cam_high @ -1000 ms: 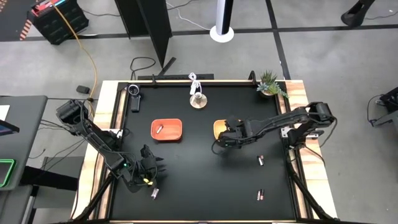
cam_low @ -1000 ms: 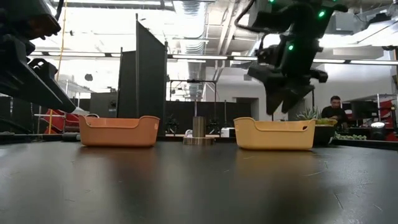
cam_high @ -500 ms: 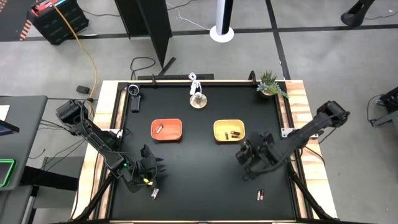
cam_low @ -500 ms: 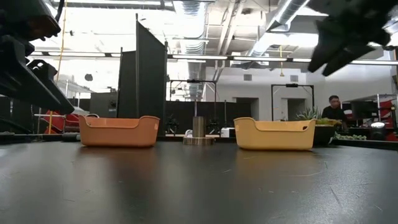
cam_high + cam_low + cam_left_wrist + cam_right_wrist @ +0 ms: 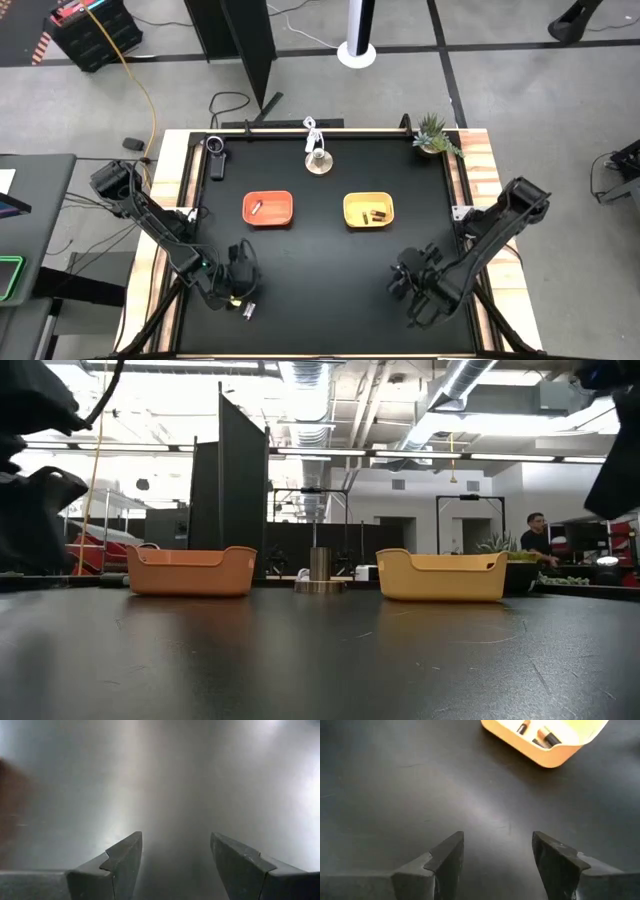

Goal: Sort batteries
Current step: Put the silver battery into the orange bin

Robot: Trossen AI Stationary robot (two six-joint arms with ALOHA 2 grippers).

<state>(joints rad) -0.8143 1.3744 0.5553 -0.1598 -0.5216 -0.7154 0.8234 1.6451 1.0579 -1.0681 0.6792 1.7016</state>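
At the near left of the table (image 5: pixel 320 250), the left gripper (image 5: pixel 240 283) hangs low over the black top with its two fingers spread apart and nothing between them; its wrist view shows only blurred table surface past the fingers (image 5: pixel 122 865). Just on the near side of it, a single silvery battery (image 5: pixel 248 311) lies on the table, close to the near edge. At the near right, the right gripper (image 5: pixel 415 290) sits over the table at much the same depth, its fingers likewise parted and empty, with bare black top between the fingertips (image 5: pixel 447 855) in its wrist view. Whether any battery lies under that arm cannot be told from above. Farther back, toward the middle of the table, two small trays stand side by side, well apart from both grippers: the orange tray (image 5: pixel 268 208) on the left holds one silvery-white cell (image 5: pixel 256 207), and the yellow tray (image 5: pixel 368 210) on the right holds dark brownish cells (image 5: pixel 377 215), three of which show in the right wrist view. Beyond the trays, near the far edge, stands a round metal-and-wood object (image 5: pixel 318 160) with a white cable, and a small potted plant (image 5: pixel 434 134) sits at the far right corner. In the low view a person (image 5: pixel 538 540) is visible in the room behind the table.
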